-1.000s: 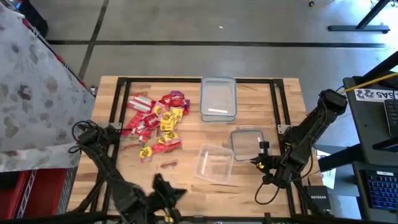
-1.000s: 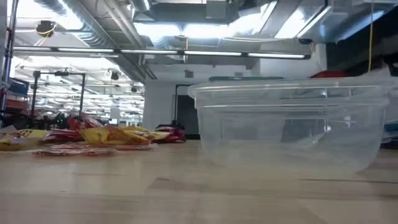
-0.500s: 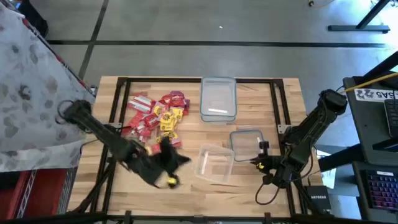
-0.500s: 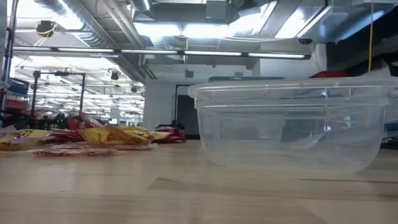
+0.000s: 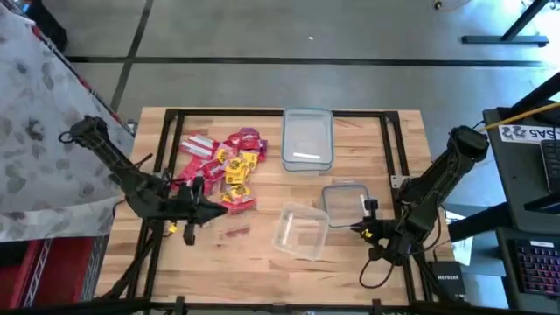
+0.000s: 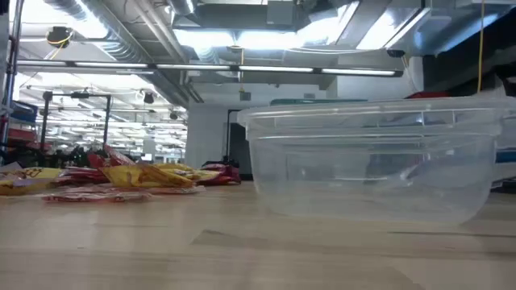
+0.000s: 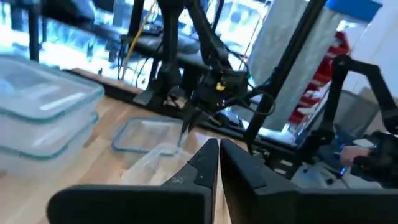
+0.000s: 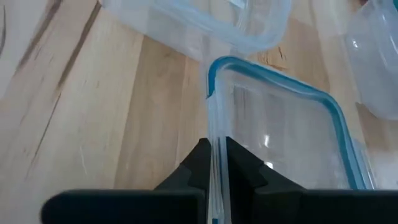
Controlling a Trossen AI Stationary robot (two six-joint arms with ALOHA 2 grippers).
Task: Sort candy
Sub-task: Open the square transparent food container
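Swinging back from the near edge, the left tool, fingers together, is now hovering beside the candy heaped on the surface. Right tool is clamping the lid edge. Packets are looking light, thin, crinkly and slippery: pinching one loose edge seems best. Arm is hiding nearby packets

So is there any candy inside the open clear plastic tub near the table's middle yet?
No: in the high view the open clear plastic tub holds nothing, and the red and yellow wrapped candy lies on the wooden table.
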